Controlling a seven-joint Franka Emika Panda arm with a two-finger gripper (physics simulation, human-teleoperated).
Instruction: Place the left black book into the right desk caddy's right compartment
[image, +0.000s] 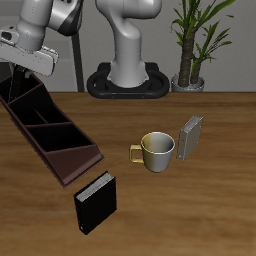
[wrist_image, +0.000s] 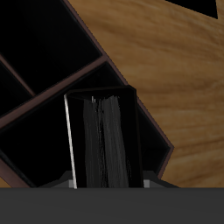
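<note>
My pincer (image: 22, 62), at the upper left of the exterior frame, is clamped on the slim plain black hardcover book (wrist_image: 107, 140), which I hold edge-on above the long dark maroon open-topped desk caddy (image: 66, 158). In my wrist view the book hangs over one of the caddy's dark-walled cells; which one, I cannot tell

Black book (wrist_image: 103, 140) w/ dark streaked page edge; caddy (image: 50, 135) dark brown-maroon; mug (image: 158, 150) grey-white with yellow handle; grey book (image: 190, 137); speckled-edge black book (image: 97, 203); wood-grain table (image: 200, 210).
</note>
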